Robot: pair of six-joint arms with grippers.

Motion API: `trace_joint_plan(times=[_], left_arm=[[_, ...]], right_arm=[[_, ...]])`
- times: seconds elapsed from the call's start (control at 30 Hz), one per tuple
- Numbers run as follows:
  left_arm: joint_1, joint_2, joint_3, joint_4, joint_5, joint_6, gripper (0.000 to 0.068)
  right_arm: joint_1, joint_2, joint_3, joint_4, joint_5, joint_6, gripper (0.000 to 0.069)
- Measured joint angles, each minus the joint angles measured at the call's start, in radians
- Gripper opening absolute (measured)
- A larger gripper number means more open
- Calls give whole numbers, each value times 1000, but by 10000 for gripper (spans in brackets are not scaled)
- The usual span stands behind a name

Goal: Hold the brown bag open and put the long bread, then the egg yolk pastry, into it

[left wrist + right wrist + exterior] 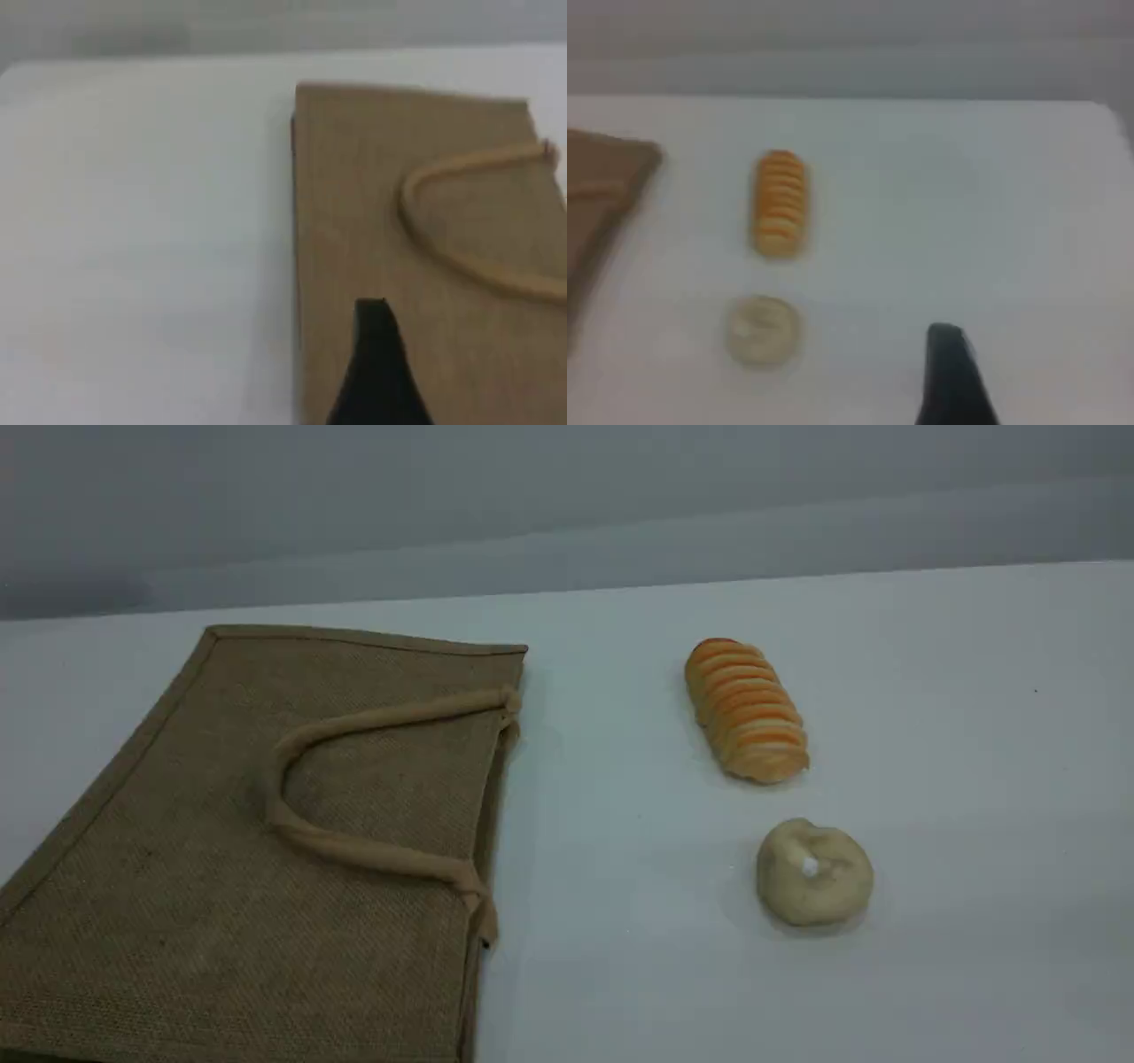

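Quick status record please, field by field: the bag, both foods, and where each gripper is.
bag: large tan-brown woven jute tote, lying flat on the white table, mouth shut, rope loop handle resting on top
bread: oblong orange-striped ridged loaf, on the table right of the tote, untouched
pastry: small round pale cream dough ball, just nearer the camera than the loaf
left gripper: above the tote, holding nothing
right gripper: over bare table right of the pastry, holding nothing

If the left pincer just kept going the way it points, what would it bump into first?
Probably the bag. In the left wrist view the pincer tip sits over the flat brown cloth, and the handle lies further ahead. How high the tip is above the cloth is hard to tell.
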Motion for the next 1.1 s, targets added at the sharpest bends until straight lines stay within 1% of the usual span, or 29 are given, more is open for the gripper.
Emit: trace_joint_plan(times=[0.1,0.23,0.33,0.4,0.5,0.63,0.8,0.87,1.0,1.1], left_arm=[[0,165,-65,-26,-68,0,452],[0,399,-135,-20,-126,0,452],[0,568,-189,-23,-173,-5,452],[0,672,-222,-29,-183,-26,452],[0,818,-264,-62,-202,-39,452],[0,989,-290,-117,-261,-36,452],[0,1178,-310,-221,-336,13,452],[0,1246,-323,-249,-353,32,452],[0,1377,-352,-254,-393,32,452],[0,1462,-382,-254,-427,26,452]], right_arm=[[0,133,0,92,-120,-74,386],[0,338,0,197,-289,-185,386],[0,496,0,287,-410,-236,386],[0,607,-2,348,-464,-287,386],[0,761,-30,448,-488,-388,386],[0,943,-89,579,-459,-519,386],[0,1120,-169,734,-462,-663,386],[0,1174,-190,796,-462,-714,386],[0,1266,-219,910,-459,-817,386],[0,1313,-221,999,-444,-891,386]])
